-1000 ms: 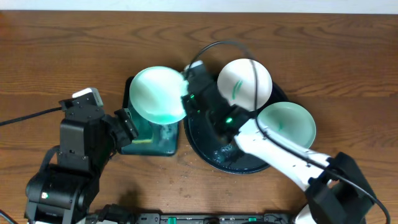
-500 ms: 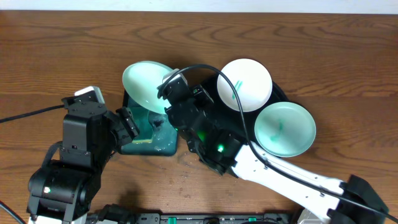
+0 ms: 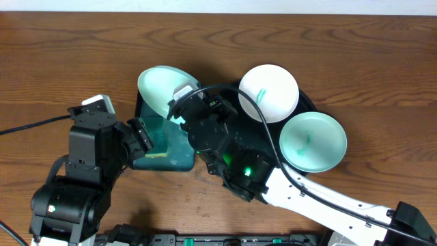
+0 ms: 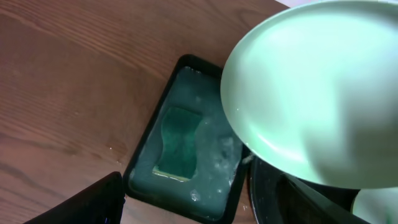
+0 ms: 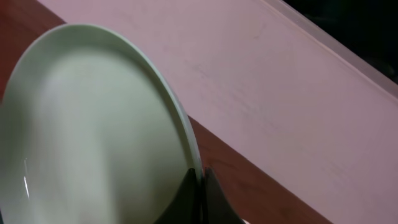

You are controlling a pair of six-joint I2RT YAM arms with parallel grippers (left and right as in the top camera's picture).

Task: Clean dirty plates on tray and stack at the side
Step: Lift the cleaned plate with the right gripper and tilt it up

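My right gripper (image 3: 183, 97) is shut on the rim of a pale aqua plate (image 3: 162, 91) and holds it tilted above the small dark-green tray. The rim is pinched between the fingers in the right wrist view (image 5: 200, 180), where the plate (image 5: 93, 130) fills the left side. The held plate also fills the upper right of the left wrist view (image 4: 317, 93). Two more plates lie on the round black tray (image 3: 213, 152): a white one with a teal streak (image 3: 268, 92) and an aqua one with smears (image 3: 314, 142). My left gripper (image 4: 186, 208) is open and empty, over the green tray's near end.
The rectangular dark-green tray (image 3: 179, 158) holds soapy water and a green sponge (image 4: 180, 140). It stands left of the black tray. A black cable (image 3: 27, 128) runs off to the left. Wooden table (image 3: 68, 55) lies all round.
My right arm has lifted the plate higher above the green tray, tilting it more on edge. The left arm has barely moved.
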